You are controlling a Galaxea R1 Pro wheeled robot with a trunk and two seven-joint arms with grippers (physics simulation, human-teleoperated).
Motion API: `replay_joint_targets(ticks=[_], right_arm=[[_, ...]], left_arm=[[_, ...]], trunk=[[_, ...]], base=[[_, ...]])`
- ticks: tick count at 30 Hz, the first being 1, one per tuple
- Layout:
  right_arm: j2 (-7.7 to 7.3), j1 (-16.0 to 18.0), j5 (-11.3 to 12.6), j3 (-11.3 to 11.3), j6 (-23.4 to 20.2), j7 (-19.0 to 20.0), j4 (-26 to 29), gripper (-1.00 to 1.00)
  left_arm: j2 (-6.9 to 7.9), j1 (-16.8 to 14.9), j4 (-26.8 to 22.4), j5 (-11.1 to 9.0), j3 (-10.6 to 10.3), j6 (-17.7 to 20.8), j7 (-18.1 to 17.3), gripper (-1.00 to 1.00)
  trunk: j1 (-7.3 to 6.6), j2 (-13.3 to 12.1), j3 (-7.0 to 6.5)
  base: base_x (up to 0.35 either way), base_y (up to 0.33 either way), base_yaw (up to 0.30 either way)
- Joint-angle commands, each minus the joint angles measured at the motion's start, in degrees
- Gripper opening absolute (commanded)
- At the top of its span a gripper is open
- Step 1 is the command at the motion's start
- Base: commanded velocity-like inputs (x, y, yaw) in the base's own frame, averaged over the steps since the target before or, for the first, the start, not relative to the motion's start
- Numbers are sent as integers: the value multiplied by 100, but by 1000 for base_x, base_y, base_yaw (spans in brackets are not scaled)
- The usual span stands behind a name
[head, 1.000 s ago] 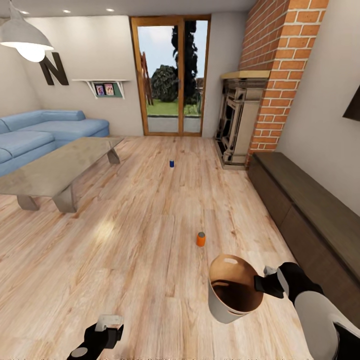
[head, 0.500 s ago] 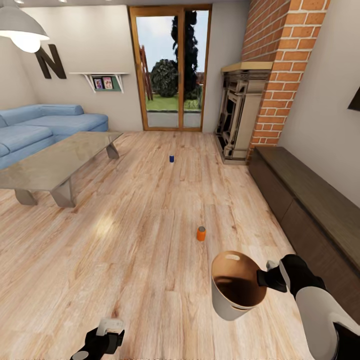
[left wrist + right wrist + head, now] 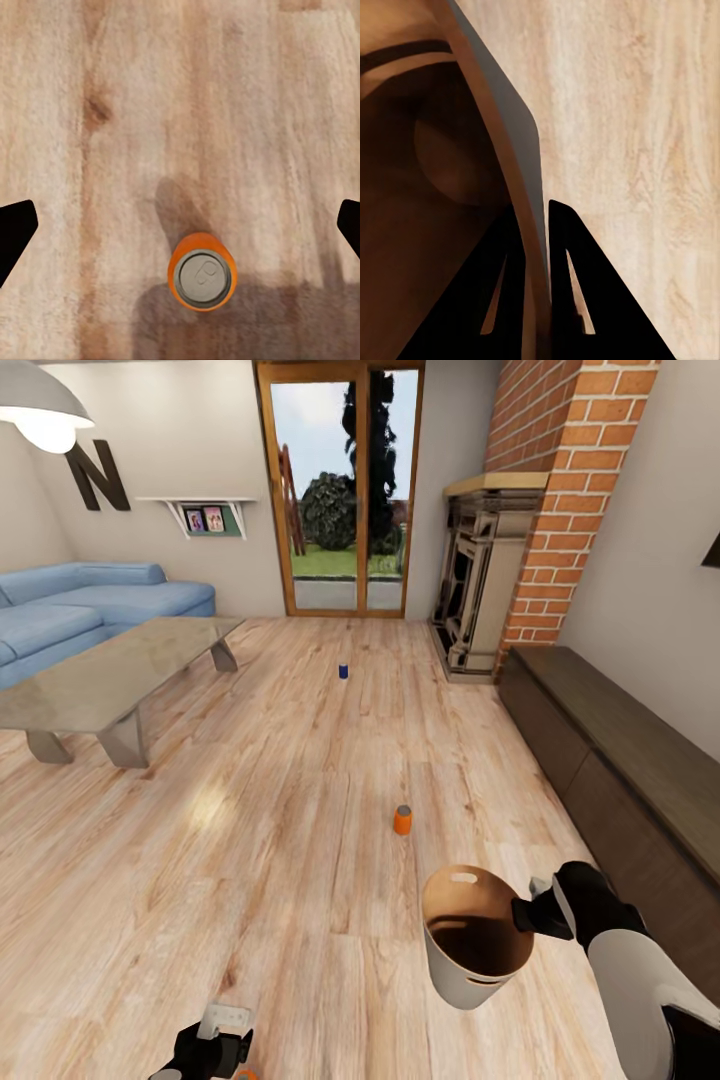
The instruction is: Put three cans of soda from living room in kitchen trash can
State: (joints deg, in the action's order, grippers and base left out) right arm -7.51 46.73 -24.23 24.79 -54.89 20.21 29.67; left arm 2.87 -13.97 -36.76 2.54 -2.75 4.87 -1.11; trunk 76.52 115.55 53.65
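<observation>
**Orange can right under our left gripper, bin already in hand**

The orange soda can (image 3: pixel 202 271) stands upright on the wood floor (image 3: pixel 247 97), straight below our left gripper (image 3: pixel 180 225), whose jaws are spread wide on either side of it. We reckon it's light, thin-walled and slick, so we'd pinch mid-body, gently. No brand or label readable on it.

Our right gripper (image 3: pixel 536 225) is clamped on the trash can (image 3: pixel 476 950) rim. A second orange can (image 3: pixel 402 819) and a blue can (image 3: pixel 343 671) stand further out. There's a big "N" (image 3: pixel 95 477) on the wall.
</observation>
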Motion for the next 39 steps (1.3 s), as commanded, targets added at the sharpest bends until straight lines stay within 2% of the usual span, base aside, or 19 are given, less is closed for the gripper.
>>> replay_joint_targets(ticks=[1, 4, 10, 23, 28, 39], right_arm=[[4, 3, 121, 0, -21, 24, 2, -100], [9, 7, 114, -26, -47, 20, 29, -100], [22, 11, 119, -70, -390, 18, 419, -100], [60, 81, 130, -94, -450, 18, 485, -100], [53, 114, 127, -260, -452, 18, 498, -100], [78, 193, 126, -422, -476, 18, 503, -100]], left_arm=[[-1, 0, 1, 0, -1, -1, 1, 100], [-4, 0, 9, 1, -3, -3, 3, 100], [-6, 0, 18, 5, -5, -11, 6, 100], [-6, 0, 19, 10, -6, -28, 6, 100], [-6, 0, 21, 10, -6, -30, 2, 100], [-6, 0, 24, 10, -13, -37, -7, 100]], trunk=[[22, 42, 18], [88, 162, 72], [220, 403, 187], [505, 924, 526], [615, 1125, 660], [857, 1566, 958]], base=[[0, 0, 0], [0, 0, 0], [0, 0, 0], [0, 0, 0], [0, 0, 0], [0, 0, 0]])
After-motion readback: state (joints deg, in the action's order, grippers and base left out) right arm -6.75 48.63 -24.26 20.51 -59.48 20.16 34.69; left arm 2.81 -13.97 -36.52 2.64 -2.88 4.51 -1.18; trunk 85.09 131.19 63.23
